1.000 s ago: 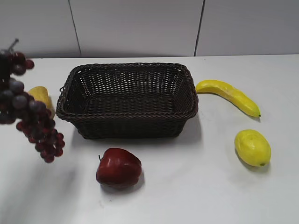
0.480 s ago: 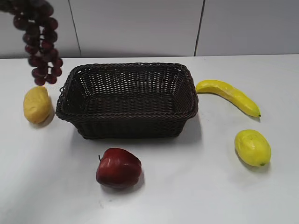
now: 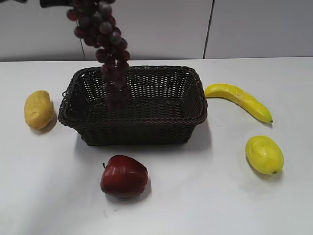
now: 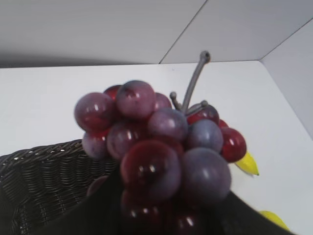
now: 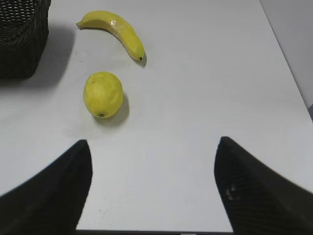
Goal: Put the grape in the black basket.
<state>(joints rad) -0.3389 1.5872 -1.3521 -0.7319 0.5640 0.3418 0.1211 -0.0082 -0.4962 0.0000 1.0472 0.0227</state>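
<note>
A long bunch of glossy dark purple-red round grapes (image 3: 105, 46) is seen hanging lengthwise from the frame's upper left, its tip slanting down toward the right over the rectangular dark woven wicker basket (image 3: 195, 105), its grey stem pointing up in the left wrist view. The left fingers (image 4: 88, 215) are clenched on the bunch's base. The right fingers (image 5: 46, 196) are spread wide, grasping nothing, above the white surface (image 5: 195, 98), a yellow lemon (image 5: 102, 94) and curved banana (image 5: 117, 29) lying ahead.

grape (image 3: 108, 54) hanging over basket (image 3: 133, 128); apple (image 3: 123, 176) in front, banana (image 3: 238, 101) right
</note>
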